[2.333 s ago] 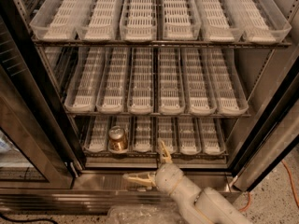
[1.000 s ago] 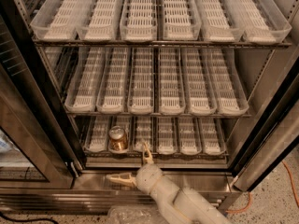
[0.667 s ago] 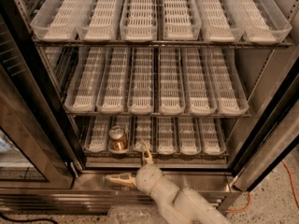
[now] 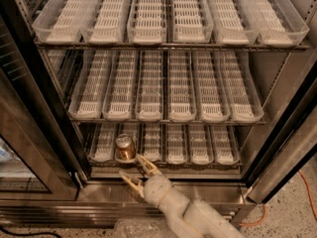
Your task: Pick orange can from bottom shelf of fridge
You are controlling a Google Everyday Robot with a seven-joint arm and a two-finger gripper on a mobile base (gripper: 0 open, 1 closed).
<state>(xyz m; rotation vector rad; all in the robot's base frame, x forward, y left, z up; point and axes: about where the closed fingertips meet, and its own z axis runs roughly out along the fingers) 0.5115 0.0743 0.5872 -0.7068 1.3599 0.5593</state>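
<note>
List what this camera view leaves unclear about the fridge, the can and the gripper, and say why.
Camera view:
Orange can: any label is too small and dim to read.
Bottom shelf: rear hidden under the middle rack.
Gripper, open, just below the shelf front beside the can: its arm is cut off by the lower edge.
Fridge: top cut off by the upper edge.

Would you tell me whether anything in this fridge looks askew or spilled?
Nothing stands out: the orange can stands upright on the bottom shelf, trays straight; the open end effector sits just before it.
</note>
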